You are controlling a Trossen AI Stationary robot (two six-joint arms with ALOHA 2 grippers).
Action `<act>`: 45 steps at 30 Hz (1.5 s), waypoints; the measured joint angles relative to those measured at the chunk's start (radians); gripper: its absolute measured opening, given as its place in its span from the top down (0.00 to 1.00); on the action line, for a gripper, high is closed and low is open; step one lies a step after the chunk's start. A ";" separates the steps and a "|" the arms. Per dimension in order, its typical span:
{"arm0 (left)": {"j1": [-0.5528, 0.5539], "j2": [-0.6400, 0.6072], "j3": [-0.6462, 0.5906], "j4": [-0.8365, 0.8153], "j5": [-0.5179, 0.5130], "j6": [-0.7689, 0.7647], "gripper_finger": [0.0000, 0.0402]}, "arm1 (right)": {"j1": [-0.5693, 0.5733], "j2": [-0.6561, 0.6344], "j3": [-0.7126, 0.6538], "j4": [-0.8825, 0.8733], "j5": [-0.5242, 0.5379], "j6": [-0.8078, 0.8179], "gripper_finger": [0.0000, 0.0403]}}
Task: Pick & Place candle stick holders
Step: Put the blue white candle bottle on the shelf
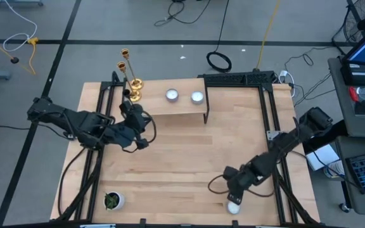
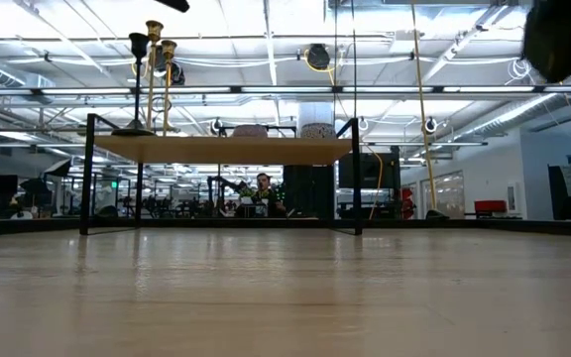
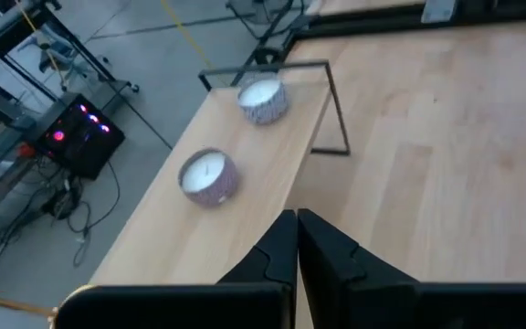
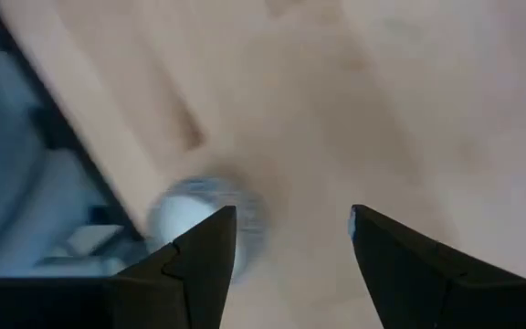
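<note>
Two gold candlesticks (image 1: 130, 75) and a black one (image 2: 138, 84) stand on their round bases at the left end of a raised wooden shelf (image 1: 182, 107). Two tealight cups (image 1: 172, 95) (image 1: 197, 97) sit on the shelf; they also show in the left wrist view (image 3: 209, 175) (image 3: 263, 99). My left gripper (image 1: 138, 116) is shut and empty over the shelf's front edge, right of the candlesticks. A third tealight cup (image 1: 233, 207) sits on the table near the front edge. My right gripper (image 4: 292, 228) is open just above it; the cup (image 4: 199, 212) shows beside one finger, not between the two.
A small green plant in a white pot (image 1: 113, 201) stands at the table's front left corner. The shelf stands on thin black legs (image 1: 206, 117) at the back of the table. Bare wood (image 1: 189, 158) lies between the arms.
</note>
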 joint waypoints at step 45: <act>0.001 -0.004 0.000 0.096 -0.009 0.096 0.95 | -0.164 0.024 -0.051 0.178 0.115 -0.561 0.99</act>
